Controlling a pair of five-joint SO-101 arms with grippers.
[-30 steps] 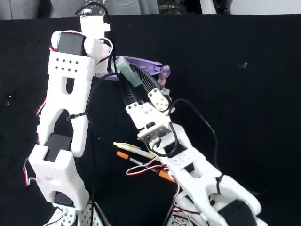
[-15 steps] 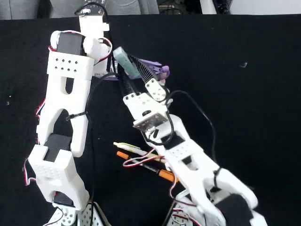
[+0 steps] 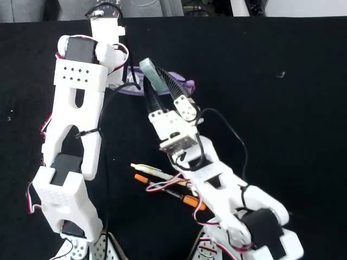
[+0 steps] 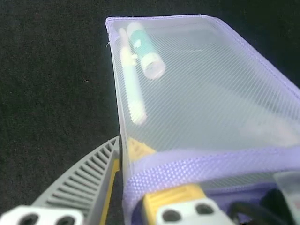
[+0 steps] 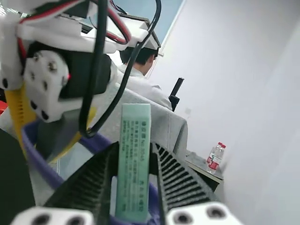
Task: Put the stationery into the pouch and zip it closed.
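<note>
Both my grippers are pinching: my right gripper (image 5: 134, 146) grips a green eraser (image 5: 133, 178) upright, just above the pouch (image 4: 201, 93) mouth. My left gripper (image 4: 125, 146) clamps the pouch's purple rim at a corner. Inside lie a white pen (image 4: 132, 89) and a green tube (image 4: 149, 54). A yellow pen (image 3: 149, 170) and an orange pen (image 3: 142, 178) lie on the table (image 3: 282, 135) by my right arm.

Eraser (image 5: 133, 159): lines of small dark print run the length of its green sleeve, too fine to read.
Tube (image 4: 146, 47) in pouch (image 4: 211, 103): teal band, blurred, no letters legible.
Bottle (image 5: 214, 157): red label, too far off to read.
</note>
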